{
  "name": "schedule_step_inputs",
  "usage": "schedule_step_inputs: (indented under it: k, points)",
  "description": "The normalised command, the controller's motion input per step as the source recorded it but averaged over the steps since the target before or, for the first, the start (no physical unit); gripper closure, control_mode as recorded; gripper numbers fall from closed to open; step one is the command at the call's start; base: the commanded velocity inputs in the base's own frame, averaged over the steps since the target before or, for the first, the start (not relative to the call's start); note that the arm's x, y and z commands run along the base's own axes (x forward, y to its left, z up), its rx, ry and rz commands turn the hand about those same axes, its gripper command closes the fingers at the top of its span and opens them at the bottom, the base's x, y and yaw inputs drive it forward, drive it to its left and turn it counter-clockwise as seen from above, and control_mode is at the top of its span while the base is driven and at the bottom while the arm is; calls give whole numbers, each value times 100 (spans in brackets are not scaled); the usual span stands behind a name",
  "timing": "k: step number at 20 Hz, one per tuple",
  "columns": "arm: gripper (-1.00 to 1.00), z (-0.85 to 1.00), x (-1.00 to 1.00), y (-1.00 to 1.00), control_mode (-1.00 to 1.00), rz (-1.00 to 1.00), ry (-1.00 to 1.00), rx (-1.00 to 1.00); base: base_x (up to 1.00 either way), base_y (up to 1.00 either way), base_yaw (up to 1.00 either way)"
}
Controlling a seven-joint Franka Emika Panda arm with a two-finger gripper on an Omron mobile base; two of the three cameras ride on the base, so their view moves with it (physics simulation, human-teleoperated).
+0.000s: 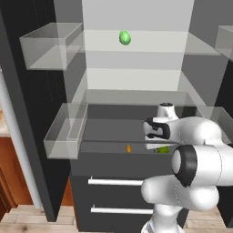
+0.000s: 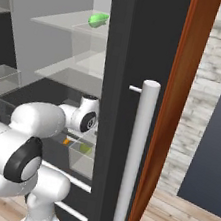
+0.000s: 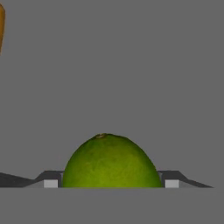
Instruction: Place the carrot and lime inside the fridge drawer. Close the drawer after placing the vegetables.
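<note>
In the hand view, one lime (image 3: 111, 162) sits at the bottom centre of the frame, directly between the two finger tips (image 3: 50, 183) of the gripper (image 3: 111, 183). The tips stand at each side of the fruit and leave a small gap to its skin, so the gripper is open around the lime. Behind it is the plain dark grey floor of the fridge drawer (image 3: 131, 65). One carrot (image 3: 1, 26) shows as an orange sliver at the upper left edge of this view, well apart from the lime.

In the left base view, the drawer (image 1: 109, 146) is pulled out at the middle of the frame. The carrot (image 1: 129, 148) lies near its pale front edge, and a small green piece of the lime (image 1: 162, 149) shows just right of it, under the white arm.

One brighter green oval thing (image 1: 124, 37) lies on a shelf at the upper centre. Two clear bins (image 1: 52, 45) hang at the left, one above the other. Two pale handles (image 1: 116, 182) cross the dark front at the bottom.

In the right base view, the carrot (image 2: 66, 141) and the lime (image 2: 85, 149) show at the centre left.
</note>
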Motion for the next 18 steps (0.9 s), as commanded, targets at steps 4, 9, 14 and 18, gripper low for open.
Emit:
schedule_step_inputs:
  k: [4, 9, 14, 18]
  points:
    - [100, -1, 62, 0, -100, 0, 16, 0, 0, 0, 0]
    - [100, -13, 17, 0, -100, 0, 9, 0, 0, 0, 0]
    - [-100, -10, -14, 0, -100, 0, 1, 0, 0, 0, 0]
    - [-100, 10, 0, 0, -100, 0, 0, 0, 0, 0, 0]
